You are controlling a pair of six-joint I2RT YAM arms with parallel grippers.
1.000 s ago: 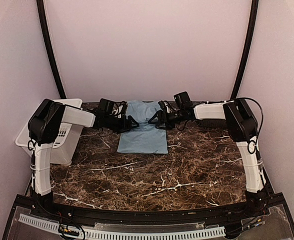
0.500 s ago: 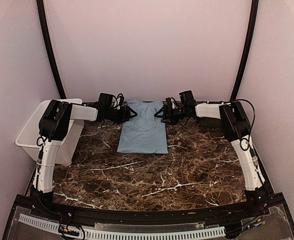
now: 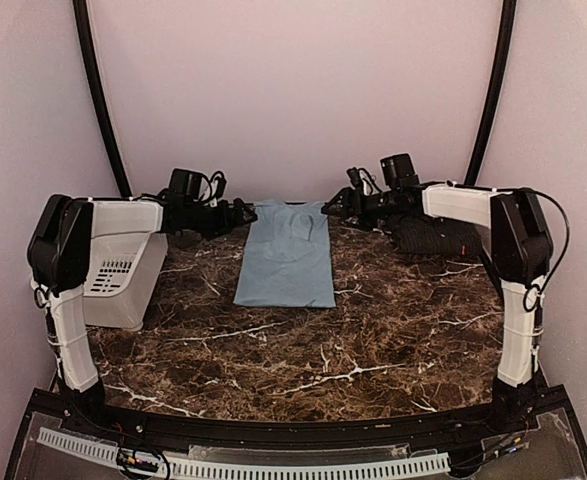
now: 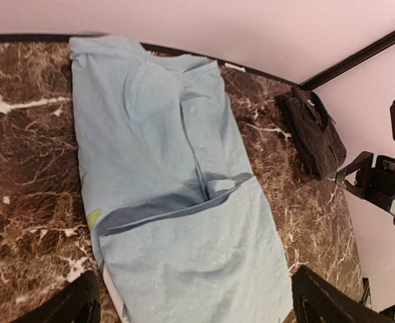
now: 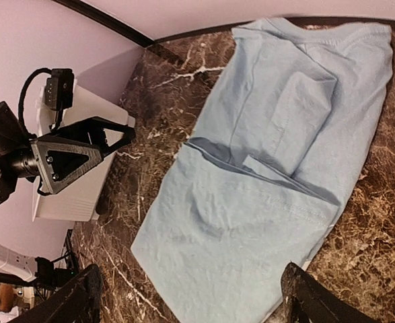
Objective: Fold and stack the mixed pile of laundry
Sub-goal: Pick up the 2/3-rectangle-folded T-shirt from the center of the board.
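Change: a second ago both grippers were low over the T-shirt (image 3: 287, 256), nearly meeting above its chest. Now the left gripper (image 3: 240, 212) and right gripper (image 3: 331, 208) have drawn apart to either side of the collar, by the far edge of the table (image 3: 373, 340).
Jaws: both are spread wide and hold nothing; the wrist views show only cloth and marble between the fingers.
T-shirt: it lies flat at the middle of the far edge, free of both grippers. Both sides are folded in, so it is now a narrow strip with one sleeve tucked across it.
Meaning: the crosswise fold, hem to middle, looks finished and let go. Another crosswise fold, near folded edge toward collar, is likely next.
Long axis: it runs from the far edge toward the table's middle, leaning a little left at the near end.
Pointing: the collar is at the far edge and a folded edge faces the arms.
Black shirt (image 3: 439, 238): it is bundled by the far right corner, under the right arm, and looks already folded.
Bin (image 3: 123, 290): it stands at the left edge, apart from the T-shirt.
Stack: not yet made; the two garments lie apart.
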